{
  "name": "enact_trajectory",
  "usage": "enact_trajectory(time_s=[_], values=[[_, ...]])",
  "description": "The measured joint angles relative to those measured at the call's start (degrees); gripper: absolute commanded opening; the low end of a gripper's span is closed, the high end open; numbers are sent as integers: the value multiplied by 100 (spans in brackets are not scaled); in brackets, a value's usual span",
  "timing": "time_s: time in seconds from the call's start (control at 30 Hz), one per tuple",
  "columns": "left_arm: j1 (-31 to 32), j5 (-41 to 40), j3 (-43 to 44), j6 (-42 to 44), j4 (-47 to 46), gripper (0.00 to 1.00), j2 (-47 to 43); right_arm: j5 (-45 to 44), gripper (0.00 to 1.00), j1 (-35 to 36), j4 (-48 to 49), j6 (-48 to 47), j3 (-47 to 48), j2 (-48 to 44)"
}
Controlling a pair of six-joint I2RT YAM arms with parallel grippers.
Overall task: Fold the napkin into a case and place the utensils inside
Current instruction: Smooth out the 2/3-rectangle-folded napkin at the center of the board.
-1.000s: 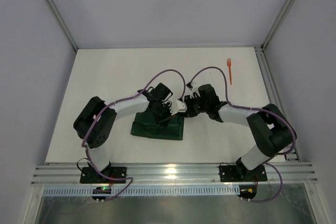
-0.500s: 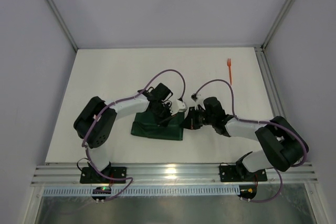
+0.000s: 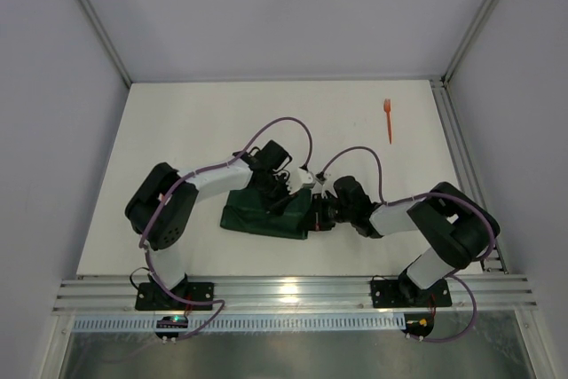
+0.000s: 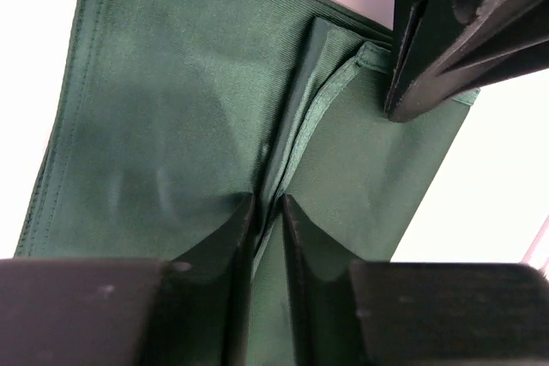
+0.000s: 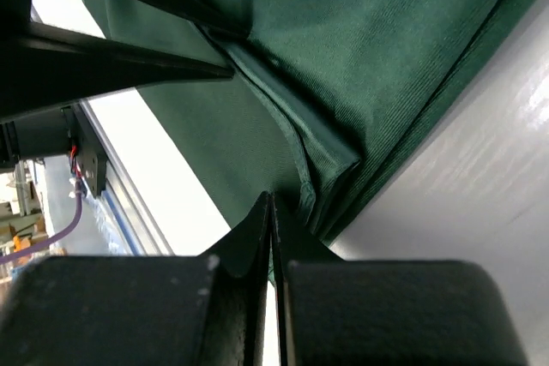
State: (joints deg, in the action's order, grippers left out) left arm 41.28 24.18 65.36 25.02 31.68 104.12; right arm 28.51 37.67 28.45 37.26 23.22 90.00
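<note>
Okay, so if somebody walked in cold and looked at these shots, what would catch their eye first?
First, the dark green napkin, folded into a flat packet at the front middle, with both arms bent in over it. The left gripper is nearer the cloth's middle, and the right gripper, its jaws shut, is at the cloth's right edge. A lone orange fork lies far off toward the back right.
</note>
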Motion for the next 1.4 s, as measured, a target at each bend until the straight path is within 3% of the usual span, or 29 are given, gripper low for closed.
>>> enact_trajectory(time_s=[0.4, 0.47, 0.5, 0.6, 0.7, 1.03, 1.4], values=[[-328, -101, 0, -39, 94, 36, -551, -90, 4, 7, 393, 286, -122, 92], [-501, -103, 0, -26, 177, 31, -730, -92, 4, 11, 334, 275, -94, 85], [-590, -103, -4, -13, 229, 21, -820, -90, 4, 11, 310, 273, -85, 85], [-780, -105, -101, 125, 348, 4, -1075, -90, 4, 11, 249, 256, -50, 83], [-815, -105, -356, 326, 579, 0, -1309, -90, 4, 11, 212, 243, -35, 83], [-1294, -57, -656, 706, 1158, 0, -1233, -87, 4, 11, 72, 201, 39, 83], [-1746, -105, -656, 688, 968, 0, -586, -85, 4, 11, -72, 90, 118, 83]])
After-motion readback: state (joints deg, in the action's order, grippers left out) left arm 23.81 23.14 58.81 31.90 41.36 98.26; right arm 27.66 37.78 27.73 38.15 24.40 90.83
